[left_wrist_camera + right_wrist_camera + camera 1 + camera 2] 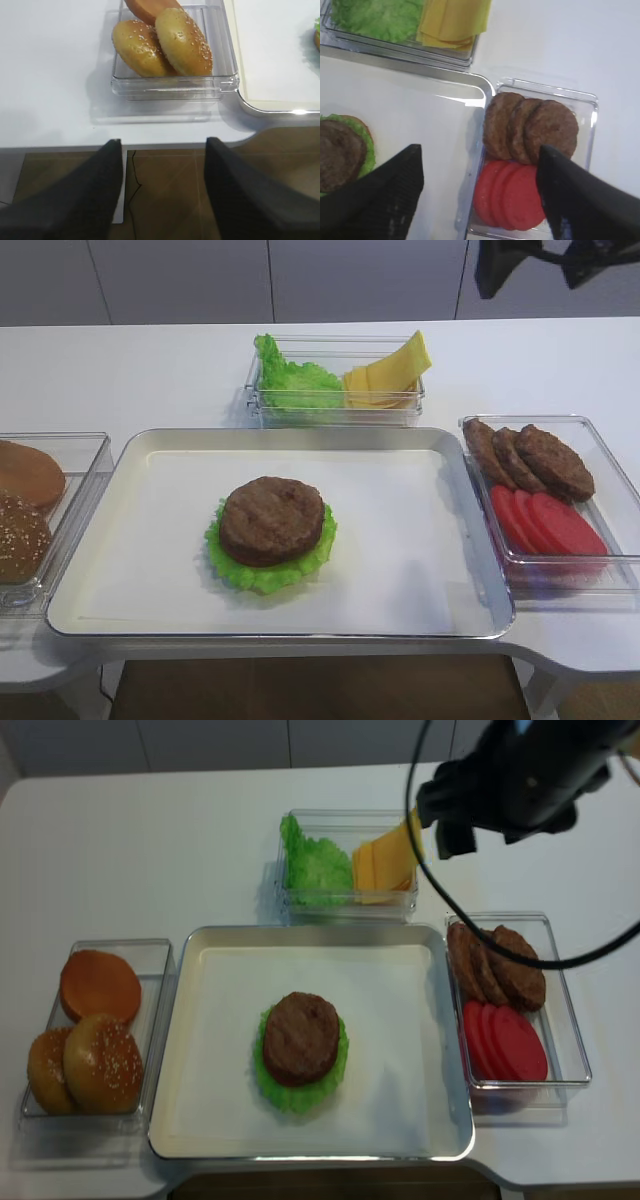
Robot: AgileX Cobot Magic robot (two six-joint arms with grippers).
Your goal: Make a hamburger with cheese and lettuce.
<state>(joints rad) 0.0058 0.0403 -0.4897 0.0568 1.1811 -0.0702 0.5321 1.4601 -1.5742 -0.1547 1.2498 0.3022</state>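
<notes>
The hamburger [270, 525] sits in the middle of the metal tray [400, 550]: a brown patty on a ruffled green leaf. Loose lettuce [298, 380] and a fan of pale yellow cheese [388, 372] share a clear box behind the tray. My right gripper [479, 155] is open and empty, high over the tray's right rim and the patty box. Beyond the table's front edge at the left, over the floor, my left gripper [161, 150] is open and empty too.
A clear box right of the tray holds three loose patties [530, 455] and red slices [548, 522]. Another clear box on the left holds sesame bun halves [162, 42]. The right arm [520, 770] and its cable hang above the back right of the table.
</notes>
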